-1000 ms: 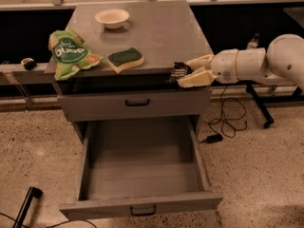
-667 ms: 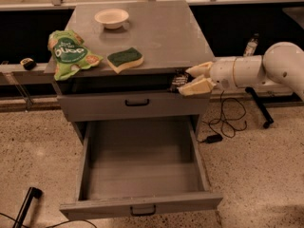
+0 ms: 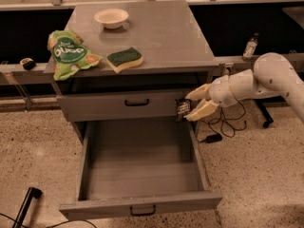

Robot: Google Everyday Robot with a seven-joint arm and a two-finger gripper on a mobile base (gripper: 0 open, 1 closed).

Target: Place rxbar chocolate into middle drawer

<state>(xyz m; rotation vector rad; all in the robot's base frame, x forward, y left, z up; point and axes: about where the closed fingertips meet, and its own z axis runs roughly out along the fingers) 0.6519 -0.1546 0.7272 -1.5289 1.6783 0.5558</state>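
The middle drawer is pulled wide open below the cabinet, its grey inside bare. My gripper reaches in from the right and is shut on the rxbar chocolate, a small dark bar held between its pale fingers. The bar hangs in front of the right end of the closed upper drawer front, just above the open drawer's back right corner.
On the cabinet top lie a green-topped yellow sponge, a green snack bag at the left edge and a white bowl at the back. A bottle stands on the right ledge. Cables lie on the floor right of the drawer.
My gripper has come down from the cabinet's top right edge, carrying the bar lower, to the level of the upper drawer front.
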